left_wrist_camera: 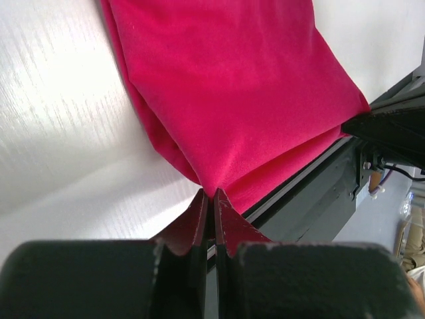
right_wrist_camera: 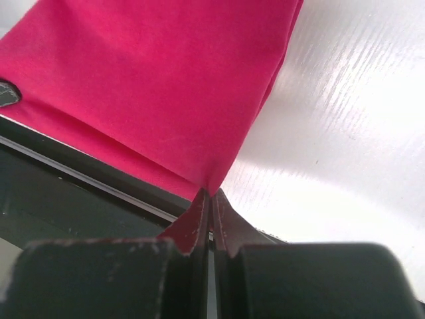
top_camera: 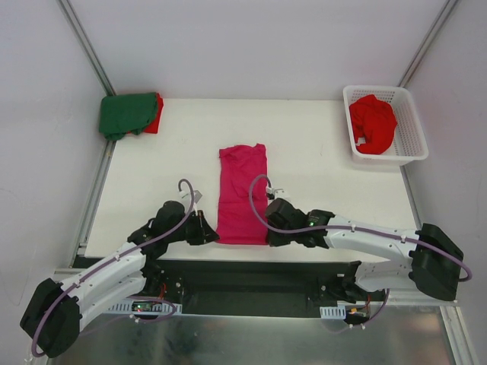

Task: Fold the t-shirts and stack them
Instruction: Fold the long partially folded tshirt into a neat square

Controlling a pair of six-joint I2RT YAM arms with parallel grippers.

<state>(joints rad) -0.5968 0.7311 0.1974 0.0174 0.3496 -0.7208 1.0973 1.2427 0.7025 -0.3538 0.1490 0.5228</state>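
Note:
A magenta-pink t-shirt [top_camera: 242, 194] lies folded into a long strip down the middle of the table. My left gripper [top_camera: 214, 237] is shut on its near left corner [left_wrist_camera: 211, 181], and my right gripper [top_camera: 268, 238] is shut on its near right corner [right_wrist_camera: 214, 181]. Both wrist views show the pink cloth pinched between closed fingertips at the table's near edge. At the far left corner sits a folded dark green t-shirt [top_camera: 126, 114] on top of a red one [top_camera: 155, 115]. Another red t-shirt [top_camera: 371, 124] lies crumpled in the white basket [top_camera: 409, 147].
The white basket stands at the far right corner of the table. A black frame rail [top_camera: 251, 268] runs along the near table edge, under both grippers. Grey walls and metal uprights [top_camera: 85, 46] close in the back and sides.

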